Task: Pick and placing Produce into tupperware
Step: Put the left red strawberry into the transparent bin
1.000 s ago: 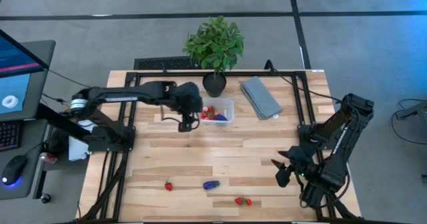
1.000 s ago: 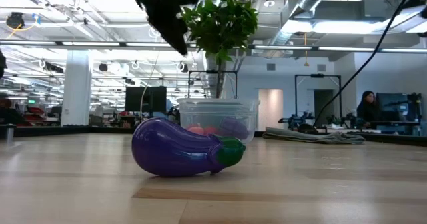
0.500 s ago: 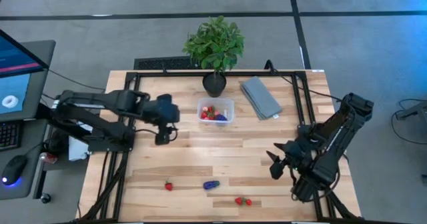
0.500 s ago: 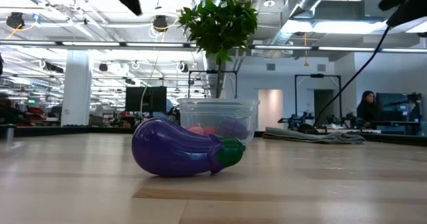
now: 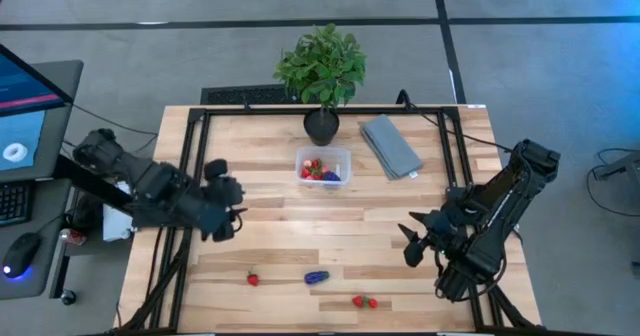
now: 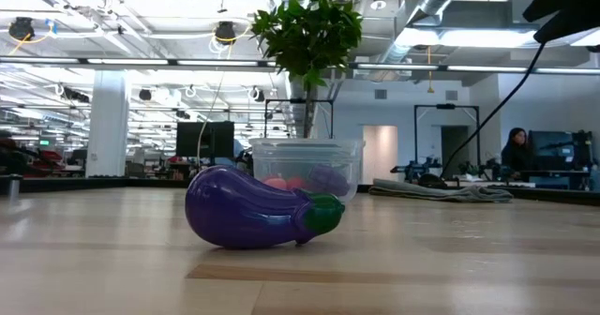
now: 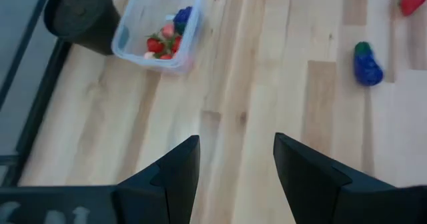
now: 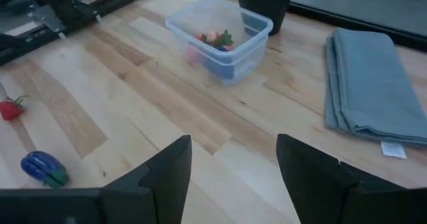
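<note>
Three loose pieces: a strawberry [image 5: 252, 278], an eggplant [image 5: 317, 276] and a red pair [image 5: 364, 301] lie along the near side of the worktop [image 5: 330, 226], well apart from the tub [image 5: 323, 166].
Eggplant axis: long axis runs roughly left to right across the worktop; in the low view its green cap faces the picture's right and the purple body [image 6: 253, 209] lies on its side.
Tub: clear, upright, its long side across the worktop, just beside the plant pot [image 5: 321, 126]; it holds strawberries and a dark purple piece.
Cloth [image 5: 389, 145]: folded grey, beside the tub toward the right, its long axis slanting.
Left tool [image 5: 224, 208]: raised above the worktop's left side, fingers [image 7: 175, 174] spread, nothing between them.
Right tool [image 5: 415, 246]: above the right side, fingers [image 8: 167, 171] spread and empty.
Room: a person sits far behind the worktop in the low view.
</note>
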